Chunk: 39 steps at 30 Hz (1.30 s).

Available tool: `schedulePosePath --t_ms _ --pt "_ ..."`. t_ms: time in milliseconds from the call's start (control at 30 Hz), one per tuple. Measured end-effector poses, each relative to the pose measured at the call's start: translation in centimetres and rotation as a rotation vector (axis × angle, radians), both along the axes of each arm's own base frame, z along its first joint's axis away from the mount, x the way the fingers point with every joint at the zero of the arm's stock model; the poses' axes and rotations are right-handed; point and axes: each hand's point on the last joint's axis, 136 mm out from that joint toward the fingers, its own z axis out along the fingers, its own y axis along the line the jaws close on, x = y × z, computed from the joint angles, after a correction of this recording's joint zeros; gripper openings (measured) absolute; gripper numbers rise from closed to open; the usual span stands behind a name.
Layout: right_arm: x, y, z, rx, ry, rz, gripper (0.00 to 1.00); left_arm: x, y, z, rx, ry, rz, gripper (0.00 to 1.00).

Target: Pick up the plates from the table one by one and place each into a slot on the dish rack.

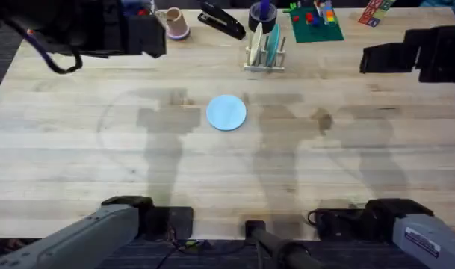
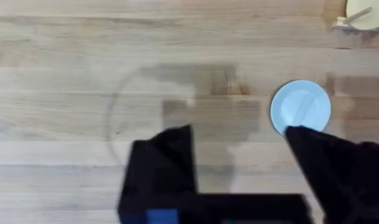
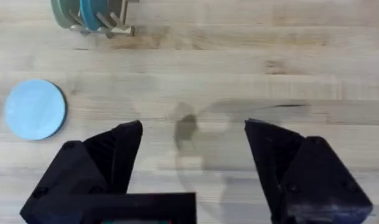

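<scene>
A pale blue plate (image 1: 227, 113) (image 2: 300, 106) (image 3: 35, 109) lies flat on the table (image 1: 78, 149), near its middle. Beyond it stands the dish rack (image 1: 264, 54) (image 3: 108, 22), with a cream plate (image 1: 255, 45) and a teal plate (image 1: 273, 41) upright in its slots. My left gripper (image 1: 149, 36) (image 2: 238, 134) hangs high over the table's left side, open and holding nothing, the blue plate just beside one finger in the left wrist view. My right gripper (image 1: 376, 58) (image 3: 194, 127) hangs high on the right, also open, over bare wood with the plate well off to one side.
Along the table's far edge stand a pink cup (image 1: 177, 22), a black stapler (image 1: 222, 21), a dark tape roll (image 1: 262, 13) and a green baseplate with bricks (image 1: 314, 22). Bare wood surrounds the blue plate.
</scene>
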Motion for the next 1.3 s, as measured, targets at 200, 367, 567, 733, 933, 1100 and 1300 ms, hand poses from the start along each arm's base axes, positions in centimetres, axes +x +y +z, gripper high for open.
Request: schedulePosePath --t_ms 200,367,567,733,933,1100,1300 --pt "0.0 0.0 0.0 0.0 0.0 0.0 0.994 0.3 -0.4 -0.8 -0.022 0.031 -0.007 0.062" --pt "0.0 0.0 0.0 0.0 0.0 0.0 0.994 0.2 -1.7 -0.7 -0.085 0.035 -0.047 0.042" --pt "0.0 0.0 0.0 0.0 0.0 0.0 0.995 -0.3 -4.5 -0.3 -0.212 0.036 -0.169 0.042" --pt "0.0 0.0 0.0 0.0 -0.001 0.0 0.995 0.1 -6.4 0.6 -0.328 -0.005 -0.245 0.042" --pt "0.0 0.0 0.0 0.0 -0.001 0.0 0.995 0.4 -7.1 -1.7 -0.468 0.0 -0.287 0.043" --pt "0.0 0.0 0.0 0.0 0.0 0.0 0.995 0.1 -8.4 -5.5 -0.557 0.026 -0.327 0.042" --pt "0.0 0.0 0.0 0.0 0.0 0.0 0.994 -0.7 -9.5 -9.3 -0.648 0.072 -0.352 0.042"
